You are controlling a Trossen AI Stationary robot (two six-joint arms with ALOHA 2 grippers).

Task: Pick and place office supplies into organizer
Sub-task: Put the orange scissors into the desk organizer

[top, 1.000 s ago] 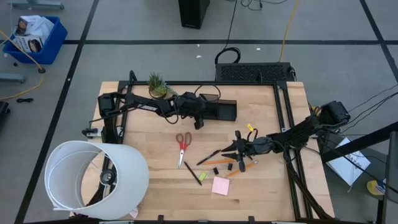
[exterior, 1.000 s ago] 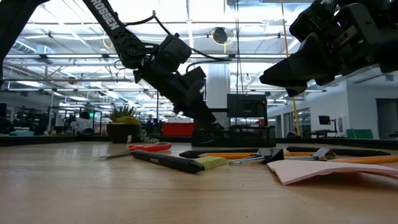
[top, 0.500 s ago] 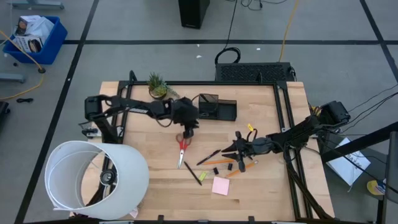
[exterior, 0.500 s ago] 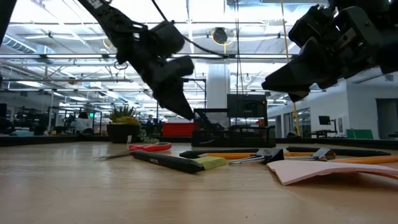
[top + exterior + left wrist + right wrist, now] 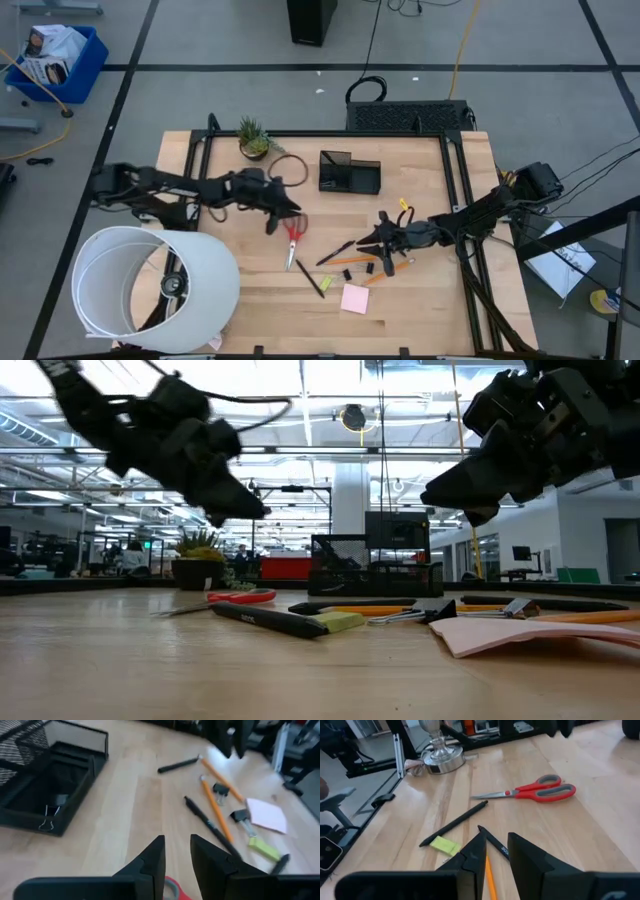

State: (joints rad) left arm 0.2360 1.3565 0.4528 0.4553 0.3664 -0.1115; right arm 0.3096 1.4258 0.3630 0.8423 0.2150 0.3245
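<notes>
Our left gripper (image 5: pixel 272 222) hangs above the table with its fingers (image 5: pixel 152 857) drawn near together, a narrow slot between them and nothing in it; the right gripper (image 5: pixel 374 240) waits over the pencils at about four o'clock on the table, its fingers (image 5: pixel 475 851) likewise close with a slim gap and nothing pinched. Just beside our left fingertips, toward six o'clock, lie the red-handled scissors (image 5: pixel 293 234), handles toward twelve, blades pointing to six. We judge them stiff, light and flat against the wood, with smooth plastic loops that could slip; the surest hold is probably across the handle loops or at the pivot, not the thin blades, which sit too low to get under. Farther out, between the two grippers, lie thin black pens (image 5: pixel 335 252), orange pencils (image 5: pixel 350 260) and a binder clip (image 5: pixel 220 789), all slender and apt to roll. The pink sticky-note pad (image 5: pixel 354 299) lies toward five o'clock, soft-edged and flat. The organizer (image 5: pixel 349 172) stands at one o'clock from our left gripper, well apart, a clip already in its lower compartment.
</notes>
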